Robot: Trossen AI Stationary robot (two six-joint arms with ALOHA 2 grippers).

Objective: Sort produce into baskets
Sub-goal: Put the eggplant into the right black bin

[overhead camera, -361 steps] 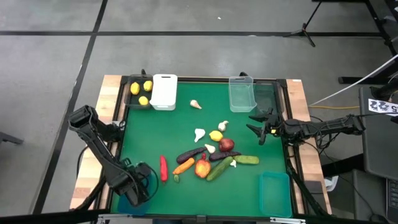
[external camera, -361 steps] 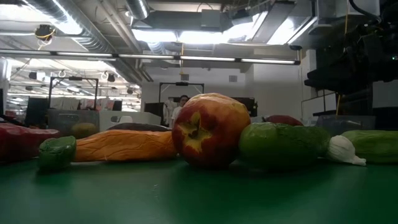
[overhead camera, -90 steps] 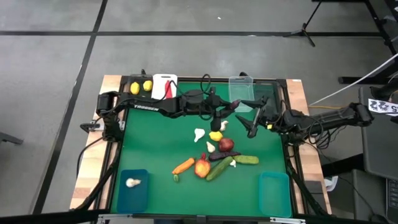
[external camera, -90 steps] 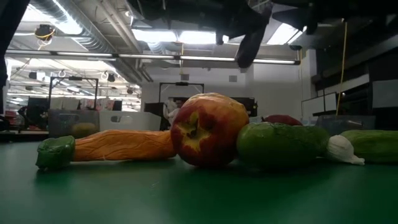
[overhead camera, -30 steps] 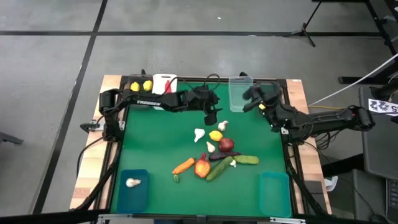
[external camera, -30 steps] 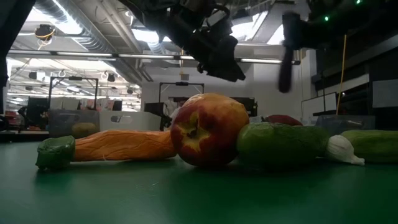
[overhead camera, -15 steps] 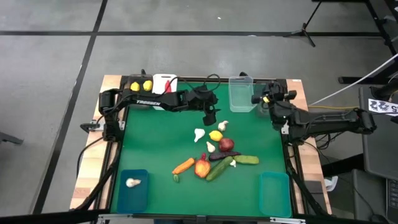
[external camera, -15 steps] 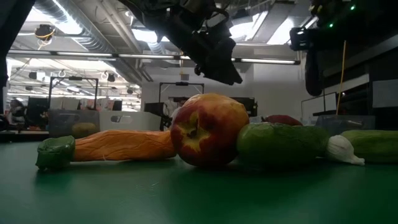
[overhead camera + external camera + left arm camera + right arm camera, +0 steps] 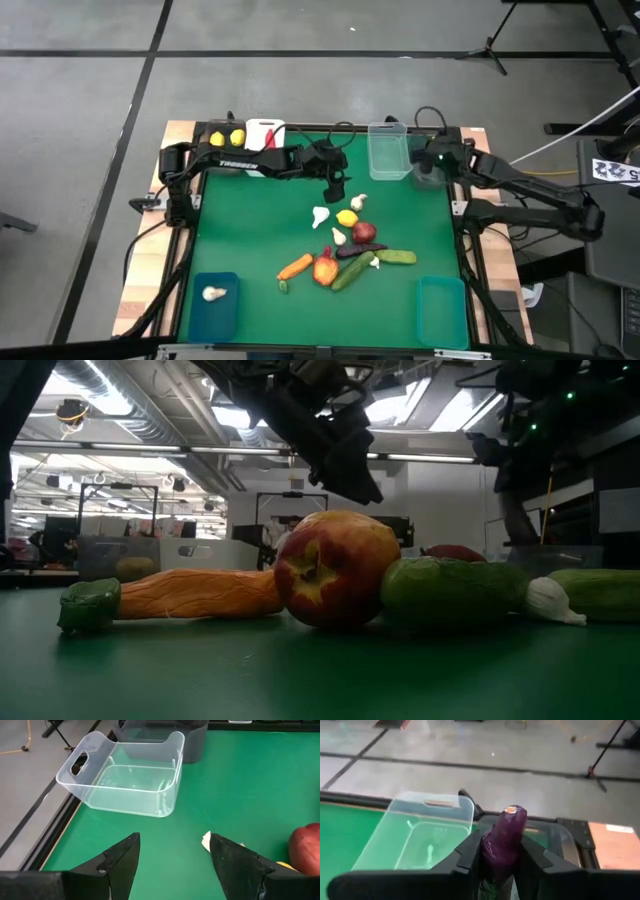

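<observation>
Right claw [image 9: 500, 865] around purple eggplant [image 9: 502, 840], above dark bin [image 9: 428, 160].

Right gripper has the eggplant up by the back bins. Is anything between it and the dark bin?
Nothing visible blocks it. The right gripper holds the eggplant upright just above the dark bin. The clear bin sits beside that bin, off the path.

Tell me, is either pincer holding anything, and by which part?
The right pincer grips a purple eggplant around its lower body. The left pincer is open, empty.
</observation>
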